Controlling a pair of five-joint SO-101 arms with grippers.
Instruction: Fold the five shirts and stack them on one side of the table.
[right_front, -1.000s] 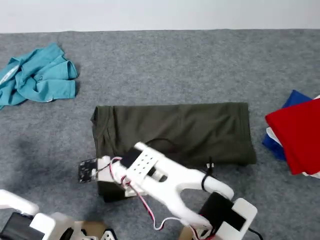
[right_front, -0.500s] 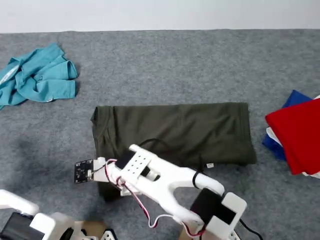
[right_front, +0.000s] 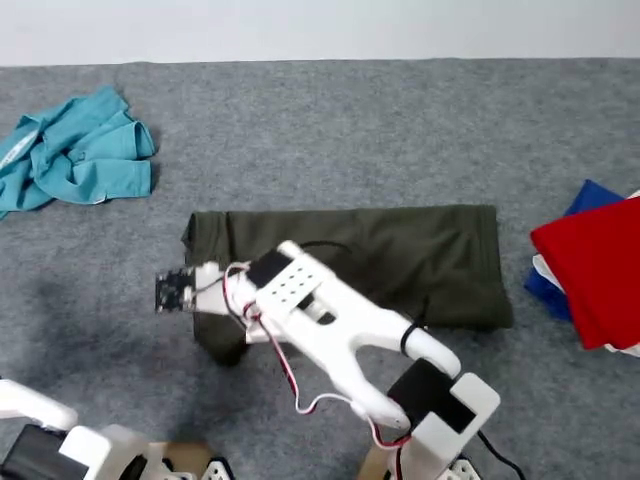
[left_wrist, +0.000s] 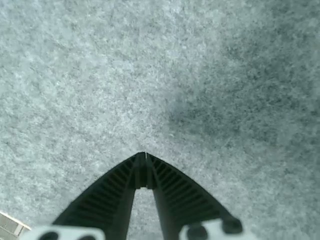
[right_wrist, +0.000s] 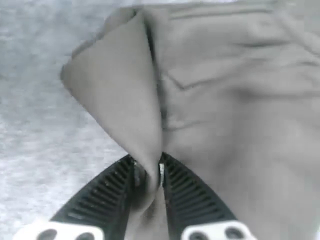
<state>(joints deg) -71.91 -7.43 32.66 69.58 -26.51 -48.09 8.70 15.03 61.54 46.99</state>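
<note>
Olive fabric is clamped between the fingers of the right gripper (right_wrist: 147, 167): a raised fold at the near left corner of the olive shirt (right_front: 400, 260) is pinched and lifted off the grey table (right_front: 350, 130). The rest of this one shirt is laid out as a long band across the middle of the table, with the right arm (right_front: 330, 330) stretched over its near left part.

One teal shirt (right_front: 75, 155) is left crumpled at the far left, well apart from the olive one. At the right edge a stack is seen: one red shirt (right_front: 595, 270) on top, one blue shirt (right_front: 590, 195) beneath it, and one white layer (right_front: 540, 268) showing between them.

The left gripper (left_wrist: 145, 157) is held above bare grey surface at the near left, its fingers pressed together with nothing between them.
</note>
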